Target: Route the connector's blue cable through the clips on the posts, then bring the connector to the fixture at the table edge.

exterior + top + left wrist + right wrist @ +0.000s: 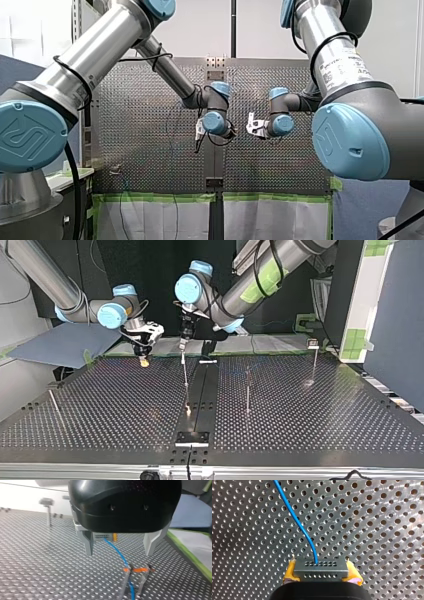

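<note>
The connector [321, 570] sat clamped between the yellow pads [290, 570] of my right gripper [321, 566], held over the perforated table [374, 530]. Its blue cable [297, 517] left the connector's holed face and curved away across the table. In the left wrist view the cable ran down from the connector to an orange-topped clip [137, 569] standing on the table. My left gripper [120, 552] hung close by, its metal fingers [88, 546] spread apart and gripping nothing, the connector just beyond them.

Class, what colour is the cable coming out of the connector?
The cable is blue; clearest in the right wrist view.
</note>
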